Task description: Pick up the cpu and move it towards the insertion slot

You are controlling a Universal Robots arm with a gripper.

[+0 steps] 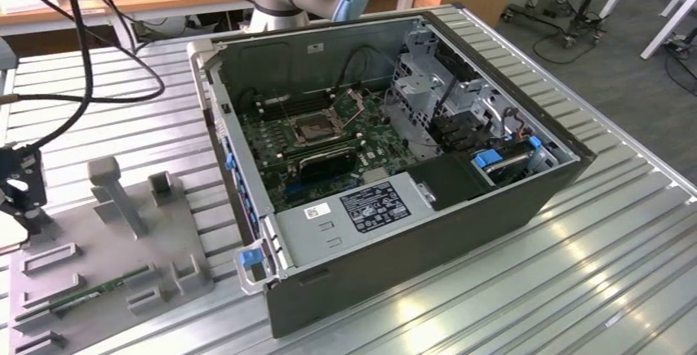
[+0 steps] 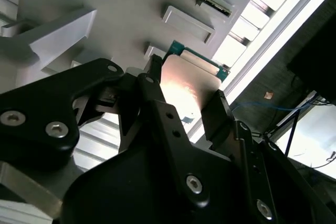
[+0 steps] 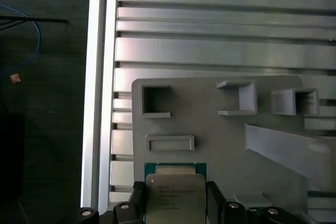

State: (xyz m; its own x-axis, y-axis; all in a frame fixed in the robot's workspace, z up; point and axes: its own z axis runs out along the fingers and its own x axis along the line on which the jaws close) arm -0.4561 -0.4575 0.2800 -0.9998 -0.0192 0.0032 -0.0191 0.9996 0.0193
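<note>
The cpu [image 3: 173, 199] is a flat silvery square with a thin green rim, also seen in the second wrist view [image 2: 185, 94]. It sits between my black fingers [image 3: 137, 196] at the edge of the grey fixture plate [image 3: 220, 145]. The fingers press against two opposite sides of it, so my gripper [image 3: 174, 192] is shut on it. In the exterior view my gripper [image 1: 28, 212] is at the far left, over the plate's end. The insertion slot [image 1: 310, 128], a metal-framed square socket, lies on the motherboard inside the open computer case, well off to the exterior view's right.
The grey fixture plate [image 1: 109, 249] carries upright posts [image 1: 114, 192] and a green memory stick [image 1: 82, 298]. The open computer case [image 1: 436, 208] has tall walls around the motherboard. Black cables [image 1: 98, 53] hang above my gripper. The table's edge [image 3: 97, 103] runs close beside the plate.
</note>
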